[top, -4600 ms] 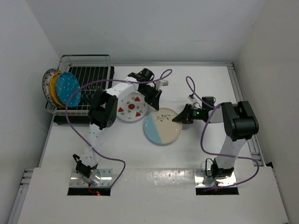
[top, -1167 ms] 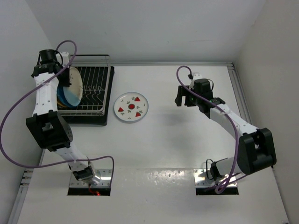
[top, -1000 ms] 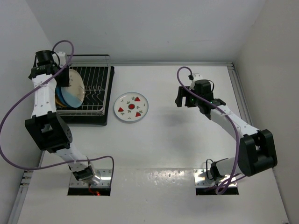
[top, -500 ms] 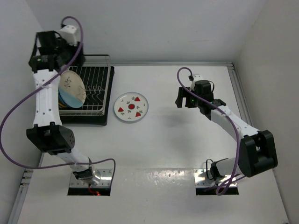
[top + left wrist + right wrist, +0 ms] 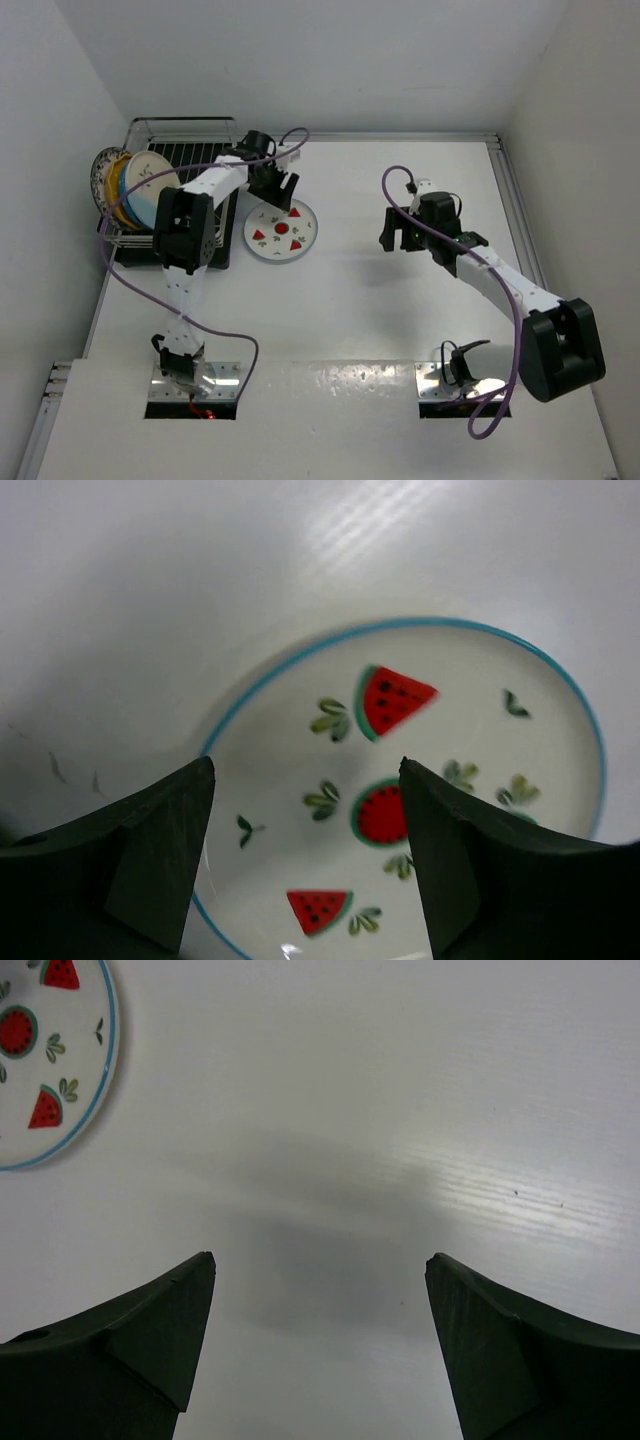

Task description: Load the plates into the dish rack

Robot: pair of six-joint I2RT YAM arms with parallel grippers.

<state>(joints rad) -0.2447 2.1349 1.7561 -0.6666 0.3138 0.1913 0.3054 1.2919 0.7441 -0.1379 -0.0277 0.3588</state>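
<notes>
White tabletop: at upper left the dish rack (image 5: pixel 205 160) holds four plates (image 5: pixel 140 190) upright, my left gripper (image 5: pixel 273 188) hangs wide-fingered over the fruit-patterned plate (image 5: pixel 282 229) lying flat at centre, where I reckon a shallow pinch could skid off its rim, and my right gripper (image 5: pixel 399 236) waits wide and empty at right.

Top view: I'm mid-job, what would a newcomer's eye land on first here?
The lone white plate with red watermelon slices stands out, lying flat on the table just right of the dish rack, with the left gripper open above its far edge. Next come the other plates, standing on edge and bunched at the rack's left end. The right gripper hangs open over the table, holding nothing.
</notes>
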